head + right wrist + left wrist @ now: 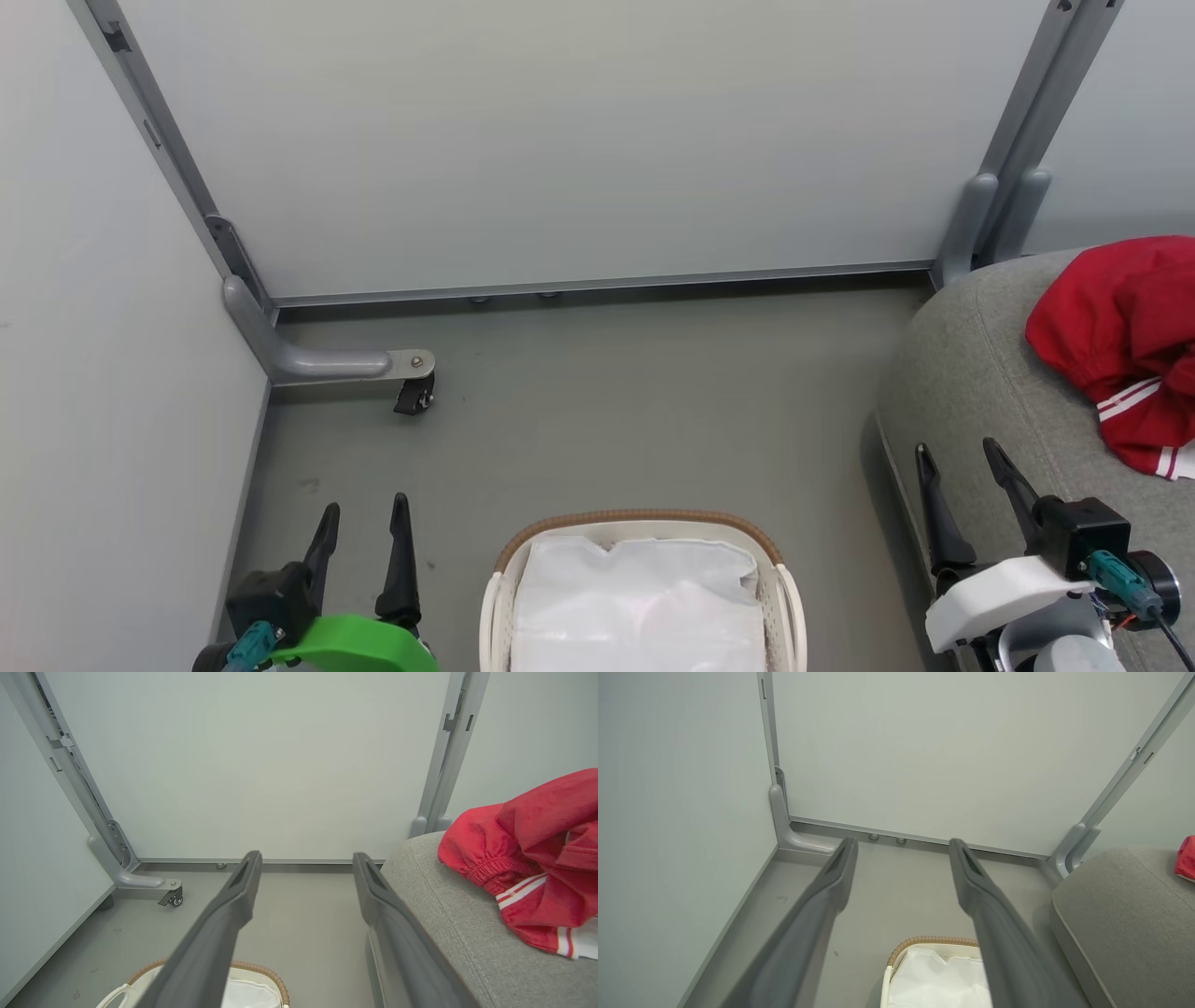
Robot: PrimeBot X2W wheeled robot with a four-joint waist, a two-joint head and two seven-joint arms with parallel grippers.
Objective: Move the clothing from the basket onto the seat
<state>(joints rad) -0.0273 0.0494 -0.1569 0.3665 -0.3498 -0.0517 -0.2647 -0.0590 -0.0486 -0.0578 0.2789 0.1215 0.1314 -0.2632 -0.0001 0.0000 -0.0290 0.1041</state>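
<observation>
1. At 7 o'clock in the head view, the left gripper [366, 504] hangs over the grey floor [607, 420]. Its jaws are released and spread apart, with nothing between them.
2. At 12 o'clock from that gripper, a grey partition foot [327, 362] with a small black caster [414, 397] stands on the floor. It sits in the corner where the pale wall panels [560, 140] meet.
3. At 6 o'clock, the basket [644, 516] stands on the floor between the two grippers and touches neither. Its brown woven rim faces the wall, and its white cloth lining [635, 597] shows inside.
4. At 4 o'clock, the right gripper [956, 448] hovers over the rounded left edge of the seat [971, 392]. Its jaws are released and wide apart, grasping nothing.
5. The grey seat fills the 3 to 5 o'clock side, to the right of the basket, with a strip of floor between them.
6. At 3 o'clock, the clothing [1120, 336] lies on the seat as a crumpled red heap with white stripes, cut off by the picture's edge. It is at 1 o'clock from the right gripper and apart from it. In the right wrist view it lies at 3 o'clock on the seat cushion.
</observation>
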